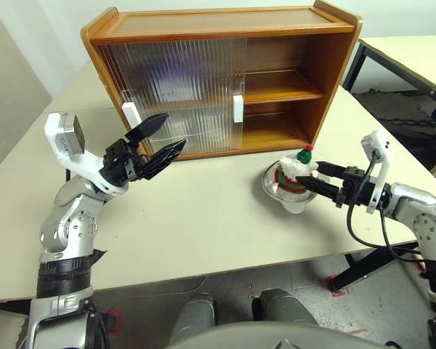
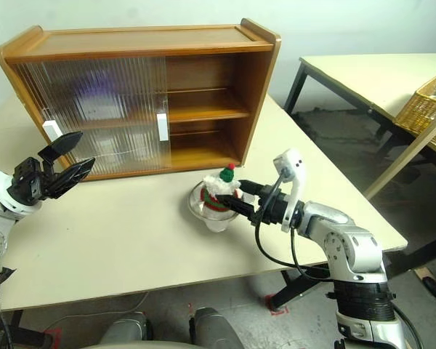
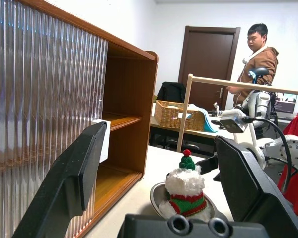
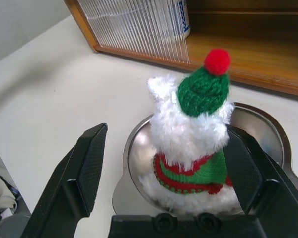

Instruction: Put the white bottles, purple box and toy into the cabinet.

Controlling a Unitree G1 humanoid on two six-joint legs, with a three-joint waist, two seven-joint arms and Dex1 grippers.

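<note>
Pale bench (image 1: 203, 218) fronting the wooden cabinet (image 1: 225, 80), toy (image 1: 296, 174) upright in a silver bowl (image 1: 276, 190) beside its open half — right gripper (image 1: 314, 181) spread wide around the toy, left gripper (image 1: 163, 138) open, raised near the ribbed doors.

Your two head eyes look forward and down over the counter (image 1: 203, 218), sharing the cabinet (image 1: 225, 73) ahead of both claws. Your right wrist camera sits close behind the right claw (image 4: 169, 163), its open fingers flanking the toy (image 4: 188, 148); your left wrist camera looks past the open left claw (image 3: 159, 173) at that same toy.
</note>
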